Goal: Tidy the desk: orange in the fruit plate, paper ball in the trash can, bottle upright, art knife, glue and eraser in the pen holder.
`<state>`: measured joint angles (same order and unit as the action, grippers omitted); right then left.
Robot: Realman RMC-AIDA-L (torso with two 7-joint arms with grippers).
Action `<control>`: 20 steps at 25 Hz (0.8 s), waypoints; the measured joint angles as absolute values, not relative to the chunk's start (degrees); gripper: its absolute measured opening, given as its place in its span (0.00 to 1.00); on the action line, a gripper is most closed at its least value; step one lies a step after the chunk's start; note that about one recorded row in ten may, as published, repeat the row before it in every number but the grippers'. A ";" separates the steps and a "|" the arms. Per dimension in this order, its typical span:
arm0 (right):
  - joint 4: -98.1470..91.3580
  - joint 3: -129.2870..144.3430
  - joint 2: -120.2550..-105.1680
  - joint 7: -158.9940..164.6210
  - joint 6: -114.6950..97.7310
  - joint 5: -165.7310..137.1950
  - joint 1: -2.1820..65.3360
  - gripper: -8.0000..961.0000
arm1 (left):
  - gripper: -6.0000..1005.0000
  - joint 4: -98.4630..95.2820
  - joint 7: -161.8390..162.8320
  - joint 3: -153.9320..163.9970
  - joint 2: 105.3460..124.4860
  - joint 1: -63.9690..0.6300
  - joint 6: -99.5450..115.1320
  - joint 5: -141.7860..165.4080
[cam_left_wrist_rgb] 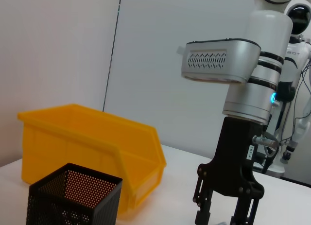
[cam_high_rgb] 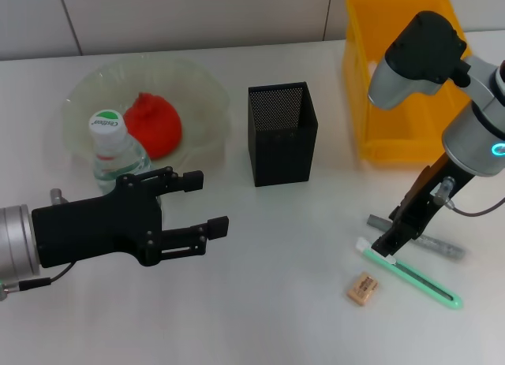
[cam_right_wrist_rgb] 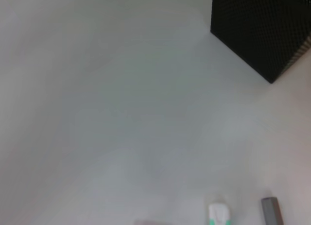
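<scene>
Head view is showing the plain white desk [cam_high_rgb: 260, 302] with the right gripper [cam_high_rgb: 388, 244] reaching down to the white end of the slim mint-green and white art knife [cam_high_rgb: 414, 276], which is lying flat near the front right. Its fingers seem to be sitting at or around that end, but I cannot tell whether they are open or closed. Just behind the knife the thin grey glue tube [cam_high_rgb: 426, 240] is lying partly hidden by the gripper, and the tiny tan eraser block [cam_high_rgb: 362, 289] is resting just beside the knife. Black square mesh pen holder [cam_high_rgb: 282, 133] is standing mid-desk, well apart from these, with the bright yellow rectangular trash can [cam_high_rgb: 398, 81] behind on the right. Over on the left, the red-orange orange [cam_high_rgb: 154, 125] is sitting in the translucent pale-green fruit plate [cam_high_rgb: 197, 89], and the small clear bottle [cam_high_rgb: 113, 148] is standing upright just before it. Left gripper [cam_high_rgb: 203, 202] is hovering near the bottle, fingers spread open and holding nothing.
</scene>
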<state>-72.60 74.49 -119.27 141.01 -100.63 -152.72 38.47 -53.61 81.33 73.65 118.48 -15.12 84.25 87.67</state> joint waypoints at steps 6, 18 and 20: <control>-70.40 75.16 -119.27 141.00 -100.07 -152.75 38.99 0.64 | 0.78 -53.61 81.17 73.61 118.48 -15.14 84.28 87.67; -66.06 75.25 -119.27 140.99 -98.27 -153.30 41.15 0.64 | 0.78 -53.61 81.04 73.21 118.47 -15.29 84.29 87.62; -65.80 75.27 -119.27 141.00 -98.24 -153.32 41.29 0.64 | 0.78 -53.61 81.04 73.21 118.47 -15.29 84.29 87.62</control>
<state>-65.80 75.27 -119.27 141.00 -98.24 -153.32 41.29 -53.61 81.04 73.21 118.47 -15.29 84.29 87.62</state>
